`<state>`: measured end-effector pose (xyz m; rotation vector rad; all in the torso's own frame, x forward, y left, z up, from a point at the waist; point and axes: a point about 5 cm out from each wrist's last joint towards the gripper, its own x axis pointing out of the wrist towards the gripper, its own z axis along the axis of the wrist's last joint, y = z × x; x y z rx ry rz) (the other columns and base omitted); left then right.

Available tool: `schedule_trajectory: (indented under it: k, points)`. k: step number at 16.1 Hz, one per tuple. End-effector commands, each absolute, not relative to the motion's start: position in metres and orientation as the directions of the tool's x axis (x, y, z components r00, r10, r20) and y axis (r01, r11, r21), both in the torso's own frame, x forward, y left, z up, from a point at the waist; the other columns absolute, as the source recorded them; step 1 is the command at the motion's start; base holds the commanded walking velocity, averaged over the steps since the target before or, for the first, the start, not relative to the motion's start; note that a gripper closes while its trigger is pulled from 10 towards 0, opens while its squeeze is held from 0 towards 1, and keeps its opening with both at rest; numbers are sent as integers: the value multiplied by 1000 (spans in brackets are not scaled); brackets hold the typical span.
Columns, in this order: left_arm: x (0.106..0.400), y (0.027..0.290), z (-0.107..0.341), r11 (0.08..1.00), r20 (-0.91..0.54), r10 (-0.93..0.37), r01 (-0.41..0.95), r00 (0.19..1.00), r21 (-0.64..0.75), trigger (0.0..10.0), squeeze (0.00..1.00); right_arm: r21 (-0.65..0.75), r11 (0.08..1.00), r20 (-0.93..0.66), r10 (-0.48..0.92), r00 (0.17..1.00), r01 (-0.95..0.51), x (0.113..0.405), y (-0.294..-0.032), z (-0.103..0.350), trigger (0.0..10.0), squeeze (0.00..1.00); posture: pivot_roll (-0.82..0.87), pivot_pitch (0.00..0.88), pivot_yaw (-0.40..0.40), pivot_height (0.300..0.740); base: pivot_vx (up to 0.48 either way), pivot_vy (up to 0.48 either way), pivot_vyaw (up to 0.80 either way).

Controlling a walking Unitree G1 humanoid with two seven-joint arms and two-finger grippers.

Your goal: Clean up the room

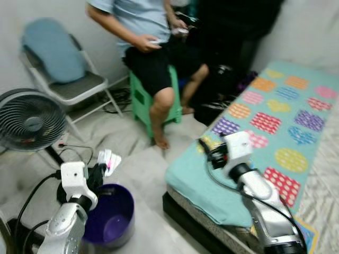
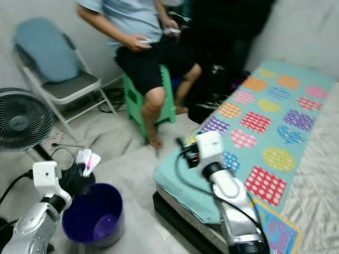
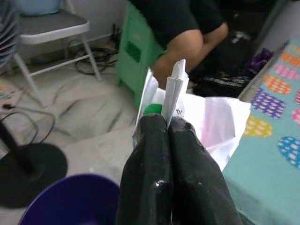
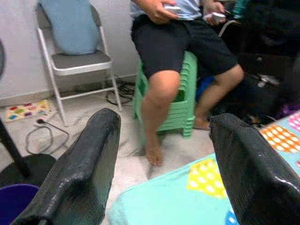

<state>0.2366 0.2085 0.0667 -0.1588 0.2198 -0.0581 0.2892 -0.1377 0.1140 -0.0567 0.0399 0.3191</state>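
Left wrist view: the left gripper (image 3: pixel 168 123) is pinching crumpled white paper trash (image 3: pixel 206 119) above the rim of the purple bucket (image 1: pixel 114 217). Right gripper (image 4: pixel 164 161) is hovering with fingers spread apart over the teal bed cover (image 1: pixel 212 185); a person (image 1: pixel 153 47) is sitting on a green stool (image 1: pixel 140 100).

Head stereo pair looked forward and down, sharing the purple bucket (image 1: pixel 108 216), mattress (image 1: pixel 275 132) and green stool (image 2: pixel 156 98). Left wrist camera sat close above the bucket; right wrist camera faced the stool from the mattress edge.
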Motion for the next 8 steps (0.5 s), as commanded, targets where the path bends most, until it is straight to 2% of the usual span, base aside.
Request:
schedule_trajectory:
  k: [1,3,8]
  points:
    - [237,216,70,991,-202,-36,8,979,-134,10000,0,-31,949,-40,314,949,-315,291,-132,116,10000,0,-171,0,-3,740,0,0,0]
    - [241,218,71,992,-201,-6,-20,979,-123,10000,0,-42,940,-43,337,940,-339,290,-124,115,10000,0,-171,0,-3,740,0,0,244]
    - [248,208,72,990,-194,-54,27,980,-140,10000,0,-41,940,-40,337,941,-339,292,-126,116,10000,0,-180,0,5,740,0,0,800]
